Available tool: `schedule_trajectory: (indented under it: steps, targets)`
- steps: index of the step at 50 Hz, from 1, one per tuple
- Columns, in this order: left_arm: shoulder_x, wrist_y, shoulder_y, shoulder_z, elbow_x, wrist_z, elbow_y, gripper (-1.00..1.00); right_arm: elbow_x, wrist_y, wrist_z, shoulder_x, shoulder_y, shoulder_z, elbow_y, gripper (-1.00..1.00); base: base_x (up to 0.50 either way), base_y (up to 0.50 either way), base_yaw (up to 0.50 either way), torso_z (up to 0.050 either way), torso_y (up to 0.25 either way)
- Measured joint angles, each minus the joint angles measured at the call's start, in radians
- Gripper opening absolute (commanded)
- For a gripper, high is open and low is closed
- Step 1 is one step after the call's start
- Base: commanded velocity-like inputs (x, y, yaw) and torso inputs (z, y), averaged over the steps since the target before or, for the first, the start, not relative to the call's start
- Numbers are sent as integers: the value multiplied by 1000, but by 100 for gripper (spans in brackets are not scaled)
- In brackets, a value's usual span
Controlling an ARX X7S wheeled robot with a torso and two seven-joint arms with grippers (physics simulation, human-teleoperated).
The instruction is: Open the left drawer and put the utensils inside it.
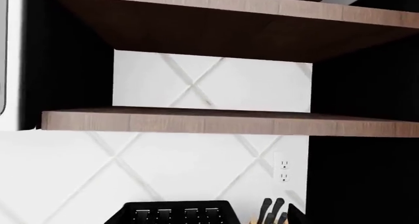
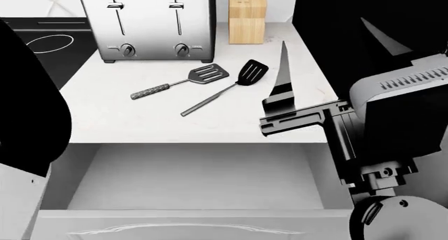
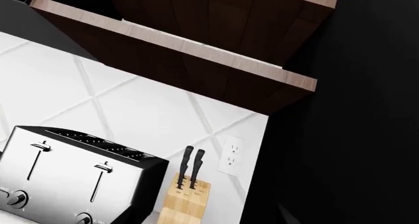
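From the head camera I see the left drawer (image 2: 189,190) pulled out below the tabletop (image 2: 126,124), its plain grey inside bare. My right pincer (image 2: 278,112) hangs over the tabletop's front right part, just behind the drawer's open mouth. One tall black finger (image 2: 283,72) stands up and a grooved bar runs sideways beneath it. I cannot tell how wide the pincer is parted, and nothing shows in its grip.

Both utensils lie on the tabletop, beyond and to the left of that pincer. The black-headed spatula (image 2: 227,89) is nearest, its head close to the finger. The grey slotted spatula (image 2: 183,82) is just beyond it to the left, their heads almost side by side. Further back stand a toaster (image 2: 149,23) and knife block (image 2: 246,20).

My left pincer is out of sight; its wrist camera shows wooden shelves (image 1: 222,121) and tiled wall.
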Motion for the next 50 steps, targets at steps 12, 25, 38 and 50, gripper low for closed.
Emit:
schedule_trajectory:
  steps: [12,25,38,50]
  targets:
    - [-9,-11,-5,1,-34,-26,-1,100,28,-42,38,44,13,-44,6,100,112,0,0,0,0]
    - [-13,-25,-11,2,-55,-41,5,100,41,-72,66,77,20,-82,12,100,0,0,0,0,0]
    - [-17,-36,-18,2,-70,-50,8,100,56,-90,91,97,26,-105,16,100,0,28,0,0,0]
    - [-19,-38,-19,2,-82,-59,8,100,64,-104,108,113,32,-124,21,100,0,96,0,0,0]
